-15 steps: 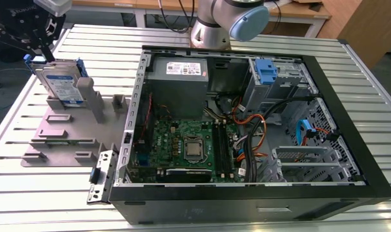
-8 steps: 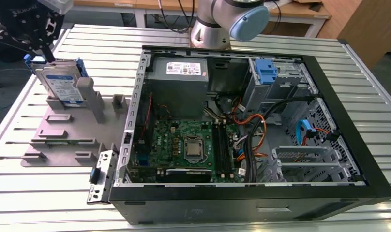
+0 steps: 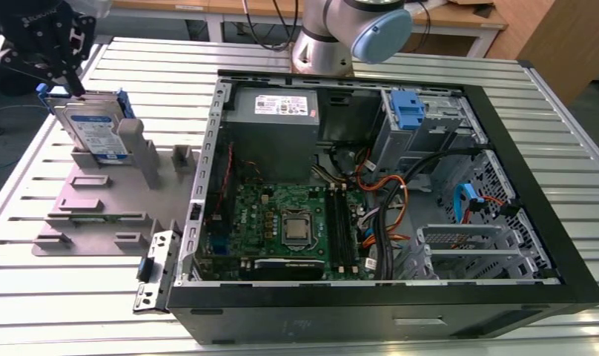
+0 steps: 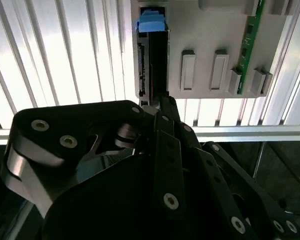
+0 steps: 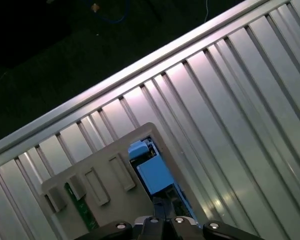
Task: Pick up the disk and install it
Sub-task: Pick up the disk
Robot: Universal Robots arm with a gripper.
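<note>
Open case (image 3: 379, 311) lies nearest, on a slatted table (image 3: 557, 133), with its board (image 3: 279, 215) facing up and 1 blue bracket (image 3: 405, 110) in a far bay. Just beside the case, toward the exterior view's left, sits a grey fixture (image 3: 92, 193). The disk (image 3: 94, 130) stands on edge at the fixture's far end, label toward the camera and blue rails at its top. The gripper (image 3: 75, 83) is at the disk's top edge. Whether it pinches the disk cannot be told. Arm base (image 3: 325, 44) stands farthest, behind the case.
</note>
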